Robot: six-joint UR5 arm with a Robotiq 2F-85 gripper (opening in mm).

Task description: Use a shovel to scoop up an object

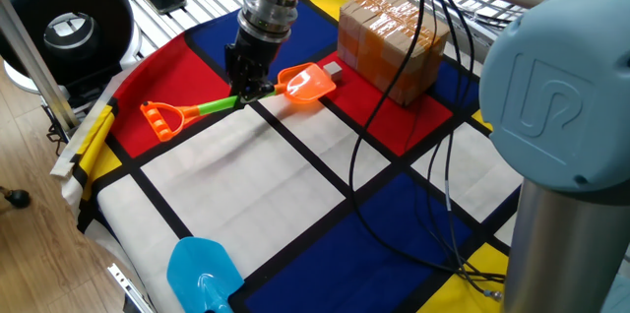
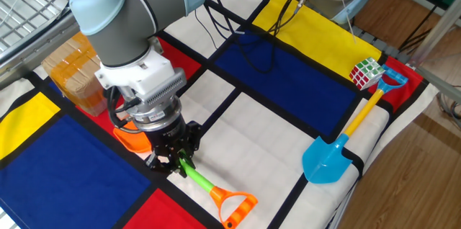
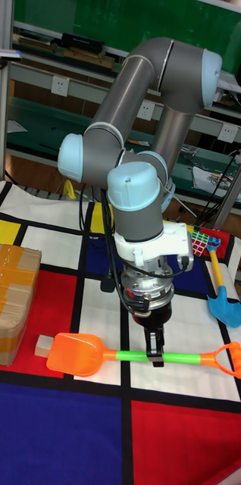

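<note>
The tool [image 3: 155,355] points down at a tilt, its 2 fingers closed onto the green shaft of the shovel [image 3: 136,355], just behind the orange blade. The shovel is held at a slope, its handle raised off the surface [image 1: 246,185], the D-shaped loop trailing away from the blade. In the tall fixed view the blade's front edge sits just beside the object [image 3: 44,346], perhaps touching it; in one fixed view the cube [image 1: 333,71] shows right at the blade's tip, between it and the cardboard box [image 1: 389,42].

The step in hand looks like the push of the blade toward the cube. The next move calls for sliding the blade low under it, so the cube rides up onto the blade rather than skidding against the box.
</note>
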